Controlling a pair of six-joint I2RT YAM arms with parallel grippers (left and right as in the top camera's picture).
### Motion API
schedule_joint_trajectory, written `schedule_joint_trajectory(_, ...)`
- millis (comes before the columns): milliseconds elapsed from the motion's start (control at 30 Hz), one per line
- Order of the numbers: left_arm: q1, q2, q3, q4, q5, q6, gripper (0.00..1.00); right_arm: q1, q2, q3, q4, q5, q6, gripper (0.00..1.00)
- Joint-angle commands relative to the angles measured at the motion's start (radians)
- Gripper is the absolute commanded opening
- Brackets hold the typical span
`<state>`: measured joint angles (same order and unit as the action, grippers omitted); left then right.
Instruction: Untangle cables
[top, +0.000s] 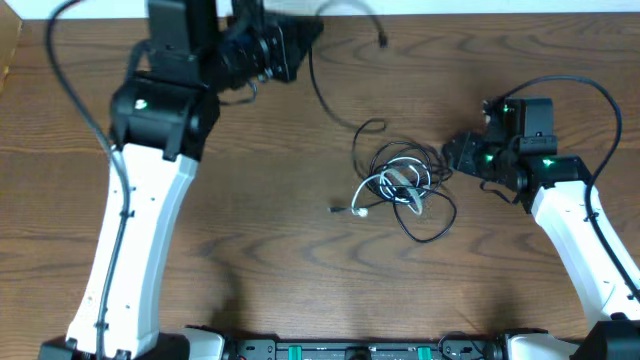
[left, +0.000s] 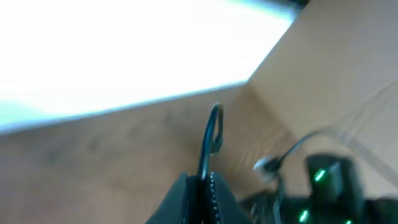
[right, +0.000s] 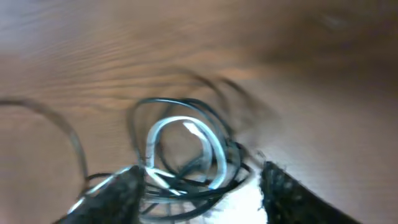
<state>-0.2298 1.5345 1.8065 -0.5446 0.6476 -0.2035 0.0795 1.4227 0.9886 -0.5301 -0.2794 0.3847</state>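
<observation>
A brown wood-grain desk (top: 250, 240) fills my overhead feed, with an arm at either side. On the left, my left gripper (left: 203, 185) is up by the far edge of the desk. Its wrist camera is blurred, but it shows the jaws pinched together on a strand of the black cable (top: 326, 100), which arches out of them in a narrow loop. In the overhead view that cable runs in a long curve down and rightwards to the middle of the desk. A small dark plug end (top: 383, 40) hangs in the air from the cable in my left gripper. In the middle the black cable lies in several overlapping loops. The white cable (top: 400, 180) is coiled among them and crosses them, and its white plug (top: 360, 210) pokes out to the left of the heap. On the right, my right gripper (right: 200, 186) sits just beside the tangle with its jaws spread wide. The coil shows between the two fingers in the blurry wrist view. I cannot tell whether they touch any strand.
</observation>
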Motion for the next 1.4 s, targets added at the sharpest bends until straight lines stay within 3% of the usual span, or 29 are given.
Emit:
schedule_joint_trajectory(0,0.005,-0.022,0.051,0.076,-0.005,-0.118,0.07,-0.003,0.008,0.013,0.066,-0.237,-0.108,0.63)
schedule_joint_trajectory(367,0.005,-0.092,0.055,0.447,-0.032,-0.333,0.07,0.024,0.001,0.014,0.237,-0.423,-0.11,0.71)
schedule_joint_trajectory(633,0.005,-0.156,0.055,0.54,-0.071,-0.389,0.07,0.146,0.019,0.014,0.351,-0.332,-0.113,0.8)
schedule_joint_trajectory(833,0.005,-0.204,0.055,0.551,-0.158,-0.404,0.07,0.233,0.061,0.014,0.385,-0.284,-0.112,0.8)
schedule_joint_trajectory(1000,0.005,-0.236,0.055,0.554,-0.198,-0.403,0.07,0.277,0.105,0.014,0.386,-0.208,-0.108,0.68)
schedule_joint_trajectory(1067,0.005,-0.243,0.055,0.55,-0.216,-0.4,0.07,0.288,0.119,0.014,0.385,-0.207,-0.094,0.57)
schedule_joint_trajectory(1133,0.005,-0.245,0.055,0.535,-0.216,-0.381,0.07,0.293,0.123,0.014,0.385,-0.205,-0.079,0.36)
schedule_joint_trajectory(1200,0.005,-0.241,0.055,0.466,-0.245,-0.346,0.07,0.293,0.116,0.014,0.404,-0.205,-0.036,0.01)
schedule_joint_trajectory(1367,0.005,-0.229,0.055,0.231,-0.472,-0.233,0.07,0.27,0.053,0.035,0.426,-0.21,0.044,0.01)
